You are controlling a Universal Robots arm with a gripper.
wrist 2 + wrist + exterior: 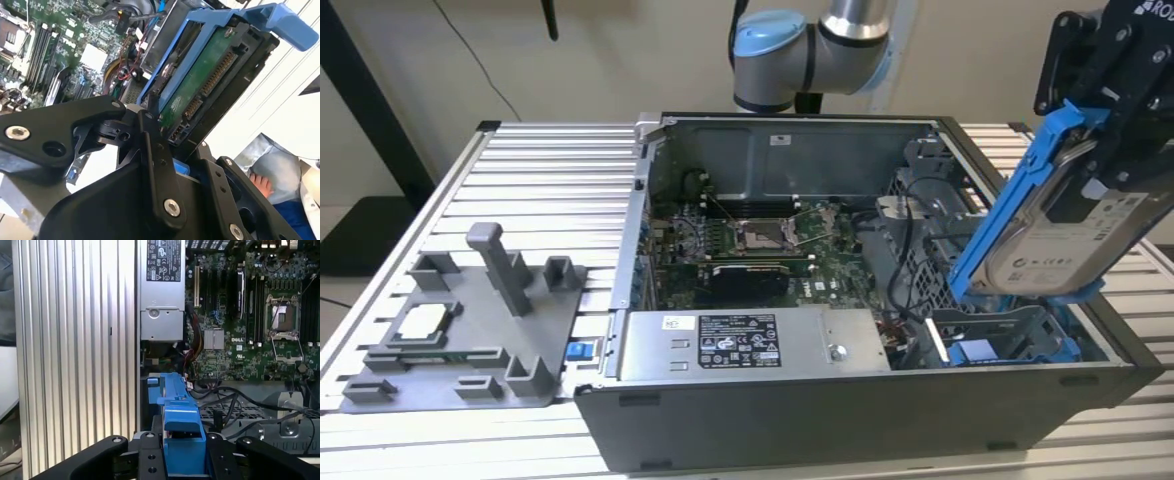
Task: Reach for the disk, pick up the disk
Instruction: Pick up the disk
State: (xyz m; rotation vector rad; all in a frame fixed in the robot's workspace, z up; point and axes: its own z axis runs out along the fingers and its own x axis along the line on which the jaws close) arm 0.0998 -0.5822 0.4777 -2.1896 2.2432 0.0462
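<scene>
The disk (1062, 238), a silver hard drive with a white label in a bright blue bracket, hangs tilted above the open computer case's bay at the exterior view's right. My black gripper (1105, 150) is shut on its upper end and holds it clear of the case. In the second wrist view the disk (200, 85) shows its green circuit-board side and connector, with the fingers (155, 150) clamped at its edge. In the first wrist view the blue bracket (182, 432) sits between the two fingers of the gripper (184, 457).
The open computer case (854, 415) holds a motherboard (747, 240), a grey power-supply box (747, 345) and a blue-trimmed drive bay (987, 345) under the disk. A grey fixture (467, 335) with a small silver chip (424, 320) lies on the slatted table. A person's foot (260, 184) is in the second wrist view.
</scene>
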